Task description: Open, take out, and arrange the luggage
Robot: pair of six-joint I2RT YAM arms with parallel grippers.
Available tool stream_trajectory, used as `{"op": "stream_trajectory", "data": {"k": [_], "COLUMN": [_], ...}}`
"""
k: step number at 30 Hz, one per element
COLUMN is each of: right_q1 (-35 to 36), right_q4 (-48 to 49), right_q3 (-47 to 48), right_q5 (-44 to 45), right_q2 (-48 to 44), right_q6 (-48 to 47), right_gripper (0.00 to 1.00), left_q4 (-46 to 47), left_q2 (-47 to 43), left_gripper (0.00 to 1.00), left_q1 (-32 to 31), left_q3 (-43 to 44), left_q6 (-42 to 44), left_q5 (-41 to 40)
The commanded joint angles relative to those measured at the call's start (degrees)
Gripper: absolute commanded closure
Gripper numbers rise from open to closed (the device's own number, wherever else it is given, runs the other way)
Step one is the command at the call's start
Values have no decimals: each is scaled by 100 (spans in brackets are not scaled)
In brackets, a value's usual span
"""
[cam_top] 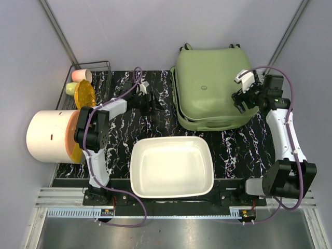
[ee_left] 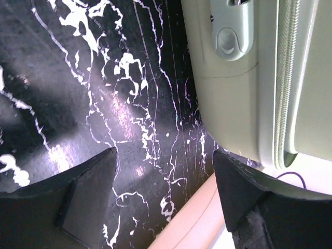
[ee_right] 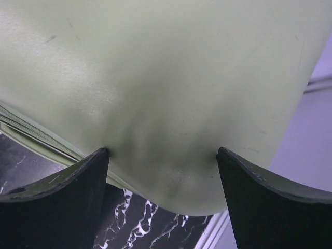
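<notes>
Only L wrist cam shows luggage grey latch

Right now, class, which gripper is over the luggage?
The right gripper, above the right edge of the luggage; the left gripper is over the marbled table beside it.

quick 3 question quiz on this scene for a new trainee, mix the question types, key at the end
1. True or false: the suitcase lies unzipped with its lid thrown back.
2. The bin sits: A) on top of the suitcase; B) nearer the arm bases than the suitcase; C) behind the suitcase.
3. Which arm's fingers are over the suitcase's corner?

Key: 1 false, it is closed. 2 B. 3 The right fingers, spread apart with nothing gripped.
</notes>
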Motion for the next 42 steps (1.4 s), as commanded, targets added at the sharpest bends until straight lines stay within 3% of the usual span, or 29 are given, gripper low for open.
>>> {"op": "stream_trajectory", "data": {"k": [1,6,13,20,25,31,35,42], "right_q1": [-560,-438,755,1250,1470,1593,1646,2348], "right_q4": [-408,-936,-831,-752,-796,-786,-883,-551], "right_q3": [386,1116,1811,2365,2480,2480,2401,2024], "right_q5": [1021,229,685,809,633,274,-184,1034], "right_q2": [396,263,333,553,589,615,588,554], "right_q6": [-434,266,1077,1456,1482,1527,1324,955], "right_gripper": [14,13,12,9,0,1,0,0], "left_q4": [347,759,682,234,-170,-268,345,550], "left_q2": [116,414,784,1275,1628,1725,1541,1084], "left_gripper": [23,27,21,20,19,9,1,1], "left_q1": [-100,-241,-505,-593,-777,-962,-997,-1269], "left_q3": [511,1100,1803,2277,2708,2990,3078,3499], "left_q6": [233,-118,-250,-154,110,294,172,224], "left_q5": [206,119,-268,-690,-909,-998,-568,-453]}}
